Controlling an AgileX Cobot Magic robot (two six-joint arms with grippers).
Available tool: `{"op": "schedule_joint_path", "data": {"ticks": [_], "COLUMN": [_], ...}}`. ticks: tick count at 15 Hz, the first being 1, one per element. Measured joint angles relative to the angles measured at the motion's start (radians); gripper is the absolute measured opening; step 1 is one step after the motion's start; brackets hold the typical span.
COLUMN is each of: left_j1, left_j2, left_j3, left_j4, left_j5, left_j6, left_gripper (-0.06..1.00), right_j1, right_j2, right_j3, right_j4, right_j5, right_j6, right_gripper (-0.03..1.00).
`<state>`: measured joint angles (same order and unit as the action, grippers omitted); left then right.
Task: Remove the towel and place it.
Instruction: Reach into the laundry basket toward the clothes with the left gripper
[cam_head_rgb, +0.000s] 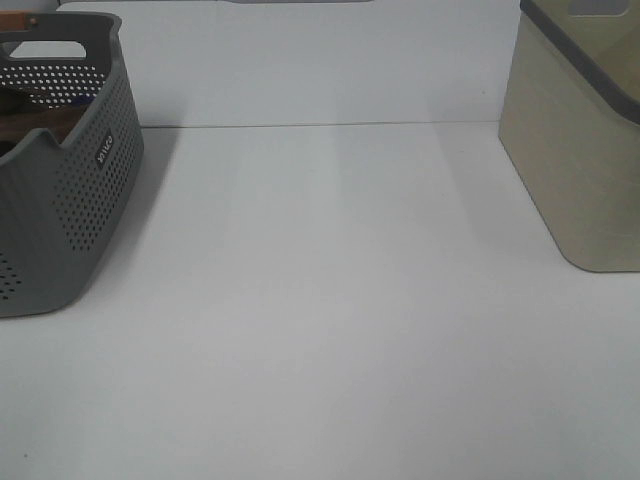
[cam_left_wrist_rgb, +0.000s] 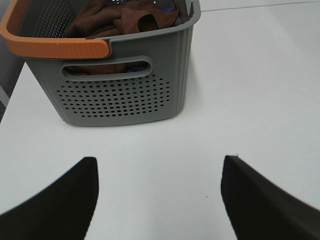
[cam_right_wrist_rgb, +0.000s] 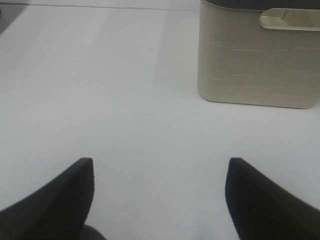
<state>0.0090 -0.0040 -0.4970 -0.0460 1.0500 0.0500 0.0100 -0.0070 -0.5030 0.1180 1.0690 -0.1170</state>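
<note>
The dark brown towel (cam_left_wrist_rgb: 122, 20) lies bunched inside the grey perforated basket (cam_left_wrist_rgb: 125, 95), which has an orange handle (cam_left_wrist_rgb: 55, 47). In the exterior high view that basket (cam_head_rgb: 60, 200) stands at the far left, and a brown sliver of towel (cam_head_rgb: 35, 125) shows over its rim. My left gripper (cam_left_wrist_rgb: 159, 165) hovers open over the white table, short of the basket, holding nothing. My right gripper (cam_right_wrist_rgb: 160, 167) is open too, over bare table in front of the beige bin. Neither gripper shows in the exterior high view.
A beige bin (cam_head_rgb: 585, 150) with a dark rim stands at the far right; in the right wrist view this bin (cam_right_wrist_rgb: 257, 60) shows a handle cut-out. A little bluish fabric (cam_left_wrist_rgb: 170, 7) peeks beside the towel. White table (cam_head_rgb: 330, 300) spans between the containers.
</note>
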Motion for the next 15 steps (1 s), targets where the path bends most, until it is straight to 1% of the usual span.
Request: {"op": "schedule_joint_path", "data": {"ticks": [15], "left_j1": [0.0], "left_j2": [0.0], "left_j3": [0.0], "left_j4": [0.0], "left_j5": [0.0], "left_j6": [0.0], "left_gripper": [0.67], "right_j1": [0.0], "right_j2": [0.0], "right_j3": [0.0], "right_j4": [0.0], "right_j5": [0.0], "right_j6": [0.0], "right_gripper": [0.7]}}
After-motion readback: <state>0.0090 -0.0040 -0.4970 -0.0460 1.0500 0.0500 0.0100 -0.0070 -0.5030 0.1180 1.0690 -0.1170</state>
